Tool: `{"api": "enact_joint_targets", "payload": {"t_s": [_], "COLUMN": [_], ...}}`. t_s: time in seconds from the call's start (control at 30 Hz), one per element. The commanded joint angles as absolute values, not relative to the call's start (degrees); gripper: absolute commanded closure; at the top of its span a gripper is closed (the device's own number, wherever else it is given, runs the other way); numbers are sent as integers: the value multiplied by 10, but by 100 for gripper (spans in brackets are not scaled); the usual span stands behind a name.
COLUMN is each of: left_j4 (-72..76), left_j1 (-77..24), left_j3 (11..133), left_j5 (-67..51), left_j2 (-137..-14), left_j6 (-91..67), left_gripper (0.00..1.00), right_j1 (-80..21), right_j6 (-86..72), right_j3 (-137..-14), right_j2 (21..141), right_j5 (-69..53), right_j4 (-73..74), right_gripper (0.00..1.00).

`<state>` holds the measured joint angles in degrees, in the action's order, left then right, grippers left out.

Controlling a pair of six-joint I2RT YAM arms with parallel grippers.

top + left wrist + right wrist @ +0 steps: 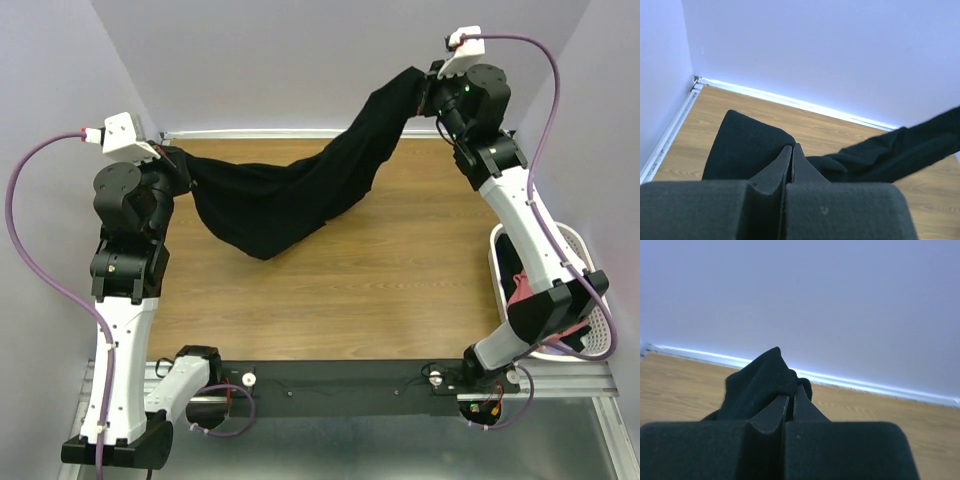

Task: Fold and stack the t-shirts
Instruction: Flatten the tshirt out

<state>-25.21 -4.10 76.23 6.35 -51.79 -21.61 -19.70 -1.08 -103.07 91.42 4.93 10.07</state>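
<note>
**Big plain black cloth t-shirt (285,195) strung up between both arms**

So the black shirt is off the brown wooden table (400,280) at both ends, stretched between the two arms kind of like a hammock. The left gripper (792,152) has its jaws pressed together on one end of it, over the far-left corner of the table. In the left wrist view you can see black fabric bunched right at the fingertips. The right gripper (791,401) is clamped on the other end, up high by the back wall on the far right. Its wrist view shows a wad of cloth poking out above the closed fingers. The middle of the shirt sags down low over the wood. Honestly I can't tell from the top view if the lowest fold touches the table or just hangs above it. Over at the right edge there's a white mesh basket (575,240) with a salmon-red cloth shirt (520,290) bunched inside, partly hidden behind the right arm.
</note>
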Motion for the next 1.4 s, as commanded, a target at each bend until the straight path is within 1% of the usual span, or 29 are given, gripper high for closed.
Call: {"api": "enact_joint_targets", "payload": {"t_s": [0.0, 0.07, 0.13, 0.17, 0.23, 0.27, 0.33, 0.37, 0.43, 0.53, 0.6, 0.77, 0.87, 0.97, 1.13, 1.23, 1.27, 1.33, 1.37], "left_j4": [-249, -224, -214, -211, -205, -198, -204, -207, -208, -205, -204, -207, -221, -239, -241, -232, -228, -220, -212], "left_j1": [-38, -38, -37, -37, -37, -37, -37, -37, -37, -37, -37, -37, -37, -37, -37, -37, -37, -37, -37], "left_j3": [767, 776, 797, 807, 830, 857, 900, 942, 982, 989, 977, 915, 908, 923, 933, 911, 900, 890, 886], "left_j5": [109, 114, 114, 112, 95, 89, 76, 76, 78, 83, 88, 82, 81, 85, 88, 71, 66, 42, 24], "left_j2": [-505, -527, -556, -596, -637, -675, -708, -730, -737, -720, -684, -582, -549, -550, -603, -670, -717, -770, -826], "left_j6": [-200, -185, -178, -179, -183, -187, -190, -191, -195, -192, -188, -183, -174, -161, -142, -132, -131, -127, -127], "left_gripper": [100, 100, 100, 100, 100, 100, 100, 100, 100, 100, 100, 100, 100, 100, 100, 100, 100, 100, 100], "right_j1": [-195, -192, -188, -187, -179, -178, -177, -177, -177, -177, -178, -178, -178, -178, -178, -178, -177, -178, -177], "right_j6": [31, 57, 72, 77, 79, 80, 82, 83, 90, 107, 114, 111, 109, 108, 111, 109, 107, 102, 97], "right_j3": [-973, -962, -970, -976, -1000, -1011, -1037, -1042, -1044, -1012, -987, -901, -882, -883, -899, -890, -883, -874, -865], "right_j2": [848, 841, 852, 866, 880, 890, 891, 888, 863, 801, 761, 631, 592, 562, 593, 639, 651, 683, 719], "right_j5": [130, 183, 199, 213, 223, 236, 249, 250, 244, 238, 223, 187, 190, 186, 192, 200, 200, 205, 214], "right_j4": [104, 101, 102, 103, 102, 103, 103, 103, 103, 102, 102, 102, 103, 103, 103, 104, 104, 103, 103], "right_gripper": [99, 99, 99, 99, 99, 99, 99, 99, 99, 99, 99, 99, 99, 99, 99, 99, 99, 99, 99]}}
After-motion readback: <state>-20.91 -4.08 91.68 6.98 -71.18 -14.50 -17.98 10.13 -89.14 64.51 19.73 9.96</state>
